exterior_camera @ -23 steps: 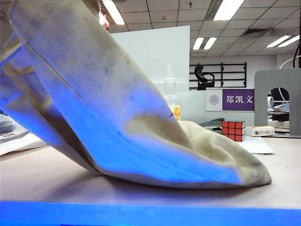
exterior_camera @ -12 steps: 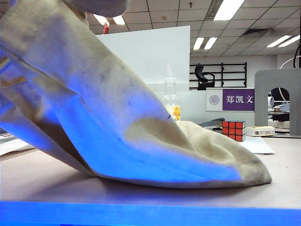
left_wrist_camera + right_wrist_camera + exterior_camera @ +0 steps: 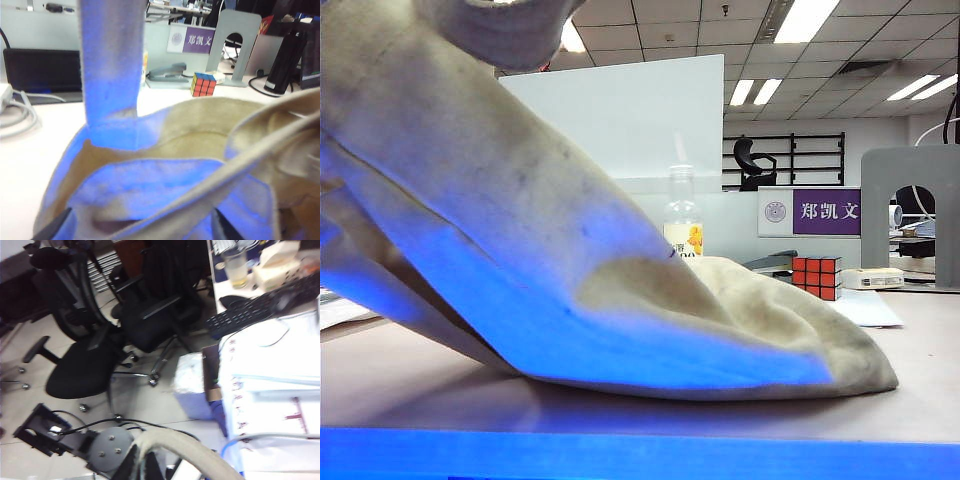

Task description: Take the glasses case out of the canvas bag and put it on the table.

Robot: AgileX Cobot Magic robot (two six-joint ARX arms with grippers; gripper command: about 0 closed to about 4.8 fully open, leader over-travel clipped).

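Glasses case: I can't spot it anywhere. My floppy cream canvas bag (image 3: 620, 300) slumps on the pale beige bench (image 3: 640, 410), one end lifted. Left gripper (image 3: 140, 230) hovers over its mouth, jaws spread, holding nothing. Right gripper is off-camera, jaws clenched.
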